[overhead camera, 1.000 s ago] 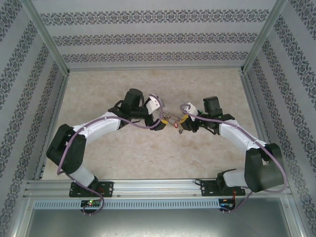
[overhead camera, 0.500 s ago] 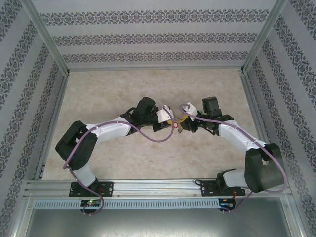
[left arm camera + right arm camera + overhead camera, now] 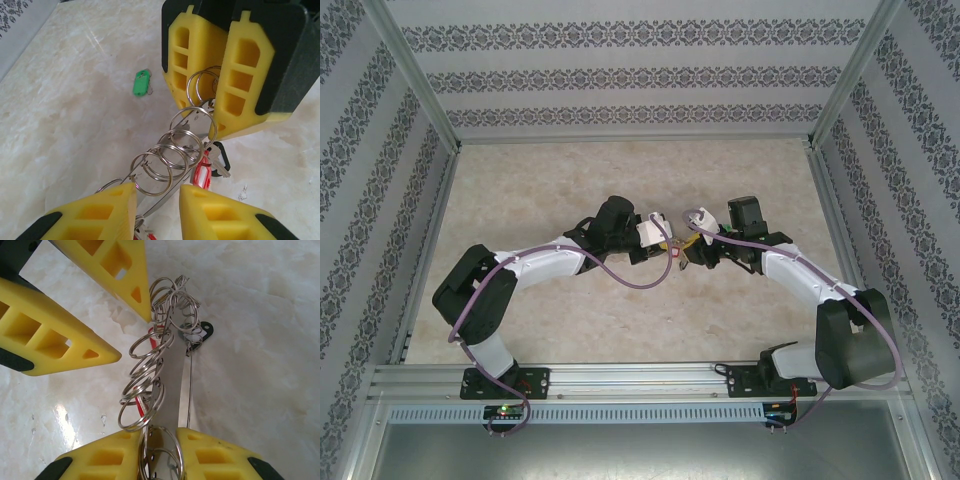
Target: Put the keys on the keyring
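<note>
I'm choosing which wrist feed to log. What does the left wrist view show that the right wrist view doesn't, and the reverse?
Left wrist: a green tag lying on the table, apart from the rest. Right wrist: the flat metal strip of the keyring, face-on. Both: its rings strung between the left pincer and right pincer, a red key hanging among them.
</note>
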